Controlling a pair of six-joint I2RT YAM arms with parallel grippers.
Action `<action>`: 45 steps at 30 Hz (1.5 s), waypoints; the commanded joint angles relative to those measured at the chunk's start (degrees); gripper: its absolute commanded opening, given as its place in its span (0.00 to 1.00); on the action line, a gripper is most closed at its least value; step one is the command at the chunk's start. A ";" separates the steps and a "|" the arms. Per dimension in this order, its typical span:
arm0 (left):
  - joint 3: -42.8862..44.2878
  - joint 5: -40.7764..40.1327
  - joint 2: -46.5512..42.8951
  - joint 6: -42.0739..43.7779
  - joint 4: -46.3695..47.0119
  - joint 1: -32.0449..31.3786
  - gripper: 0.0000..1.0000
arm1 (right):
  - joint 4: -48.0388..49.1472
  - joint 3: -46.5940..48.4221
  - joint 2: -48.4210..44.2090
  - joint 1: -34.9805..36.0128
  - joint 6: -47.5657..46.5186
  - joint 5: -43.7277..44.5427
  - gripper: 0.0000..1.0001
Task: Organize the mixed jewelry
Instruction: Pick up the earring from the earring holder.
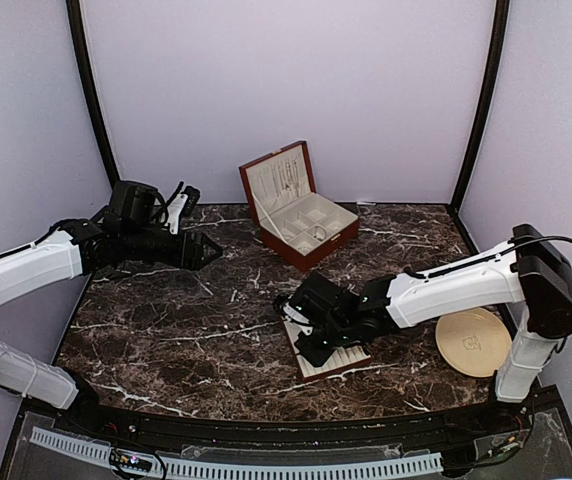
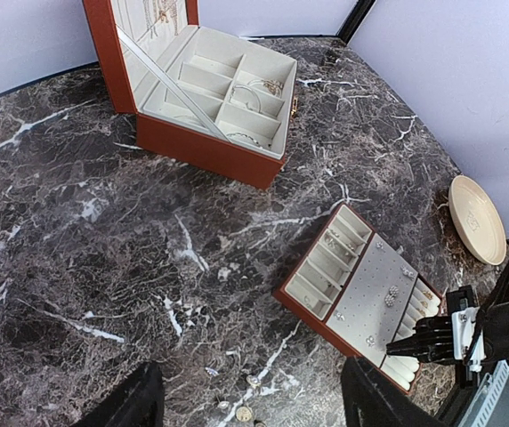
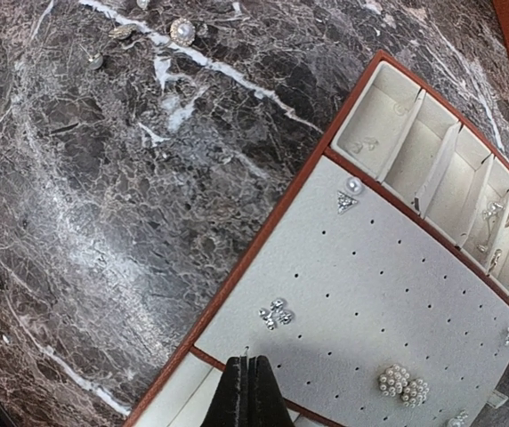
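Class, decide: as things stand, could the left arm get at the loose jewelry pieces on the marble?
Probably yes: the loose jewelry pieces lie uncovered on marble under the open left gripper; the right gripper is over the tray.

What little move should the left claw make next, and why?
Probably lower the left gripper straight down. Its jaws stand open, the loose jewelry lies well below them on the marble table, and it holds nothing yet.
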 commanded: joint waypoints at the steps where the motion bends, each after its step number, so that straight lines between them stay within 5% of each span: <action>1: -0.64 0.47 -1.75 0.03 -0.54 0.46 0.70 | 0.81 1.19 2.16 -0.48 0.26 1.80 0.00; 27: -0.75 0.49 -1.67 -0.05 -0.59 0.46 0.71 | 1.60 3.69 1.78 -2.41 2.20 3.45 0.01; 34: -0.78 0.70 -1.81 -0.05 -0.64 0.55 0.71 | 3.86 -0.84 -2.83 -2.54 -0.34 -2.26 0.20; 45: -0.75 0.89 -1.93 0.02 -0.54 0.55 0.70 | 3.97 0.00 0.63 -2.76 -0.24 -1.49 0.20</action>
